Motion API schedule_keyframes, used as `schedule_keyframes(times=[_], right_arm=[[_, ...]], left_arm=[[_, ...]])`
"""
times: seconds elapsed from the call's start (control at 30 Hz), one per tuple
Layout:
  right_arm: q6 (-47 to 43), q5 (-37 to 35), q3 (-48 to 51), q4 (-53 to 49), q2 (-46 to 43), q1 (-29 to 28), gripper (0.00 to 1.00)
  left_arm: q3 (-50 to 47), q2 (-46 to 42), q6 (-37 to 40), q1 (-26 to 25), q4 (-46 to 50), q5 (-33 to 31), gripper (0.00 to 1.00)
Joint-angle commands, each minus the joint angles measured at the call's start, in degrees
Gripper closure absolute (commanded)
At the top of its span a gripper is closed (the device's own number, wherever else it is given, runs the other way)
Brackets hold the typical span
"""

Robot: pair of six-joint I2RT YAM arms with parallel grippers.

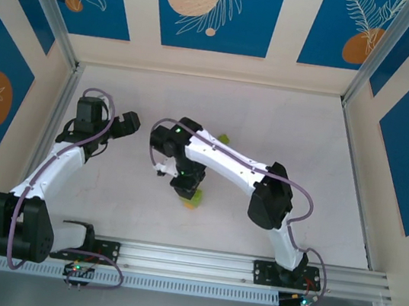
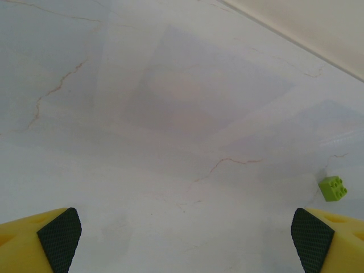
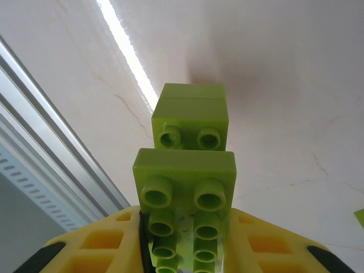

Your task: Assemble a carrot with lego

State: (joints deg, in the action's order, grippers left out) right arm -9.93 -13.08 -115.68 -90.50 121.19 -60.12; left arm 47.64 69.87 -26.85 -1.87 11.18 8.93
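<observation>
— Right gripper [image 3: 185, 245]?
— Clamped on the carrot [image 3: 187, 170], a stacked green cluster, with the bench [image 3: 284, 79] beneath.
— Left gripper [image 2: 185, 242]?
— Jaws wide apart. One loose green brick [image 2: 333, 188] lies well apart from the carrot.

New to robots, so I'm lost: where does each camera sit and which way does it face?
Top: above and behind the arms, looking down on the table; both arms show.
Left wrist: on the left arm, facing table and a loose green brick; left gripper open.
Right wrist: on the right arm, facing green bricks clamped in the right gripper.
Shared: top and right wrist both show those bricks.
</observation>
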Motion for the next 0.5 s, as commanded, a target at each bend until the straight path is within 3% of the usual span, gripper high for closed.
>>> schedule_keyframes(times=[0.0, 0.47], right_arm=[[-4.2, 0.2, 1.6, -0.8, -2.1, -1.9, 0.68], [-6.2, -1.6, 6.5, 1.6, -5.3, -4.3, 0.69]], left_arm=[[0.6, -0.2, 1.1, 0.6, 0.0, -0.6, 0.03], [0.8, -0.4, 1.1, 0.6, 0.2, -0.6, 0.03]])
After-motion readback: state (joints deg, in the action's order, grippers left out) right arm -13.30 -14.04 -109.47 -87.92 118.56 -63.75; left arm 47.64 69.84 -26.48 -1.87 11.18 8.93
